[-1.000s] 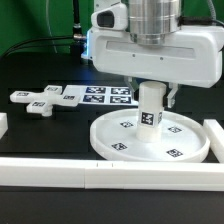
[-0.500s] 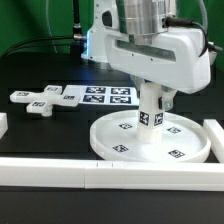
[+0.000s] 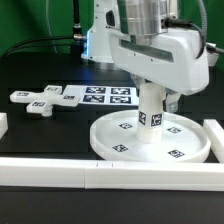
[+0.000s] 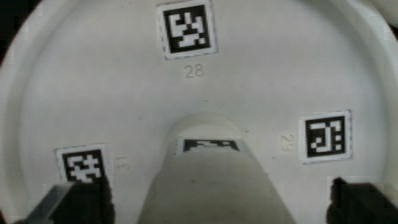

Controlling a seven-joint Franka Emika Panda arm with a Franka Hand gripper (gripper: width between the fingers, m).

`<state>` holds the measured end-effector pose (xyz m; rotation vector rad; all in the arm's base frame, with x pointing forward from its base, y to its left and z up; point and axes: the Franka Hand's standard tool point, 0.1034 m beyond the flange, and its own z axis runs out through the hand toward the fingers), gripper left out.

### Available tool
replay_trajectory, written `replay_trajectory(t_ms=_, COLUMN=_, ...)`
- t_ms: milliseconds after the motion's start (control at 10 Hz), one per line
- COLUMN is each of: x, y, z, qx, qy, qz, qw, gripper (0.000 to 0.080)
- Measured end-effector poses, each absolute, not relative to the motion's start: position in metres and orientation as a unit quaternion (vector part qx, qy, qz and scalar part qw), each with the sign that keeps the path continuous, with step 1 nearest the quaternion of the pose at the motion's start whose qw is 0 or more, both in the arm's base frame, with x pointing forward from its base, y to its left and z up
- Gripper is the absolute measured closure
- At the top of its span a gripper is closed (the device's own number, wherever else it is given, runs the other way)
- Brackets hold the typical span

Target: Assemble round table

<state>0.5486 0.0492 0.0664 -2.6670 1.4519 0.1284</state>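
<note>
The large white rimmed disc (image 3: 110, 150) lies flat on the black table. The short cylindrical post (image 3: 150, 108) stands upright on its central hub. My gripper (image 3: 151, 98) is straight above the post, with its jaws down on either side of it. In the wrist view the post (image 4: 214, 170) sits between the two dark fingers (image 4: 80, 200), with a gap showing on each side, so my gripper (image 4: 217, 205) is open. The disc (image 4: 107, 90) fills the view behind. The cross-shaped foot (image 3: 42, 98) lies apart at the exterior view's left.
The marker board (image 3: 108, 96) lies flat behind the disc. A long white border bar (image 3: 60, 172) runs along the front. Another bar (image 3: 214, 135) stands at the exterior view's right and a short piece (image 3: 3, 125) at its left.
The hand has turned about its vertical axis over the post since a second ago, then stayed almost still. The post has turned on the spot and the disc has stayed in place.
</note>
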Motion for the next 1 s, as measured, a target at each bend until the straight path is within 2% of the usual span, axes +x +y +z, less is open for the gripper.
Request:
replay_trajectory(t_ms=500, x=0.5489, y=0.0513, z=0.0663, qx=-0.946, qy=0.317, qz=0.032, qw=0.056, gripper=0.015)
replay_trajectory(t_ms=1000, x=0.5513, y=0.0447, z=0.0666, qx=-0.998, qy=0.041, qz=0.009, qw=0.05, gripper=0.015)
